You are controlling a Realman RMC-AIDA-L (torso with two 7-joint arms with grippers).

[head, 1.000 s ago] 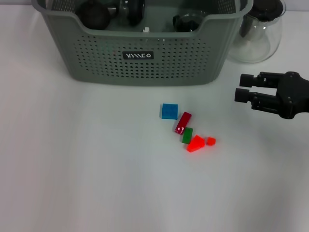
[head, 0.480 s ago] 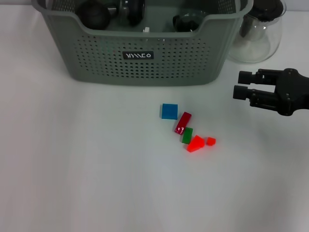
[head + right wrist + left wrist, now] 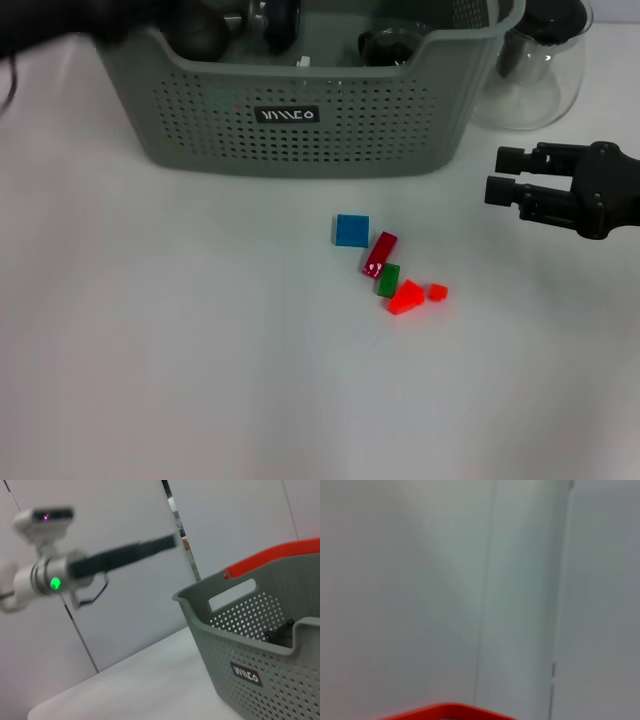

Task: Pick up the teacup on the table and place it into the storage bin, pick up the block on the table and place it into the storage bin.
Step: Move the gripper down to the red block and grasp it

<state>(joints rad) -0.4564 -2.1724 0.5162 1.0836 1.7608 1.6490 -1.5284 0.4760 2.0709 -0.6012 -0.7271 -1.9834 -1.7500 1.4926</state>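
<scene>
A white table (image 3: 200,380) filled the scene. At its far side stood the storage bin (image 3: 300,130), a large grey-green basket with perforated walls, cut-out handles and a small black label with white lettering on its near wall. Dark rounded objects (image 3: 195,30) lay inside it, too shadowed to identify, so whether a teacup was among them could not be told. Seen from the right wrist camera, a red-orange rim showed behind the bin's far edge.

Just beside the bin's right end stood a clear glass jug (image 3: 530,70) with a dark lid.

At the right of the table, nearer than the jug, hovered the right gripper (image 3: 508,176), a black hand pointing left toward the bin (its two blunt fingers were parted with a gap between them, holding nothing).

The left arm (image 3: 60,25) appeared only as a dark blur at the far left corner, above the bin's left end. Its gripper was not visible, so the state of its fingers could not be told.

Near the centre of the table, in front of the bin, lay a loose diagonal line of small blocks. Farthest left was a blue block (image 3: 351,230), then a dark red block (image 3: 379,254), a green block (image 3: 388,279) touching it, an orange-red wedge (image 3: 406,297), and a tiny orange-red cube (image 3: 437,292) just to the right.
</scene>
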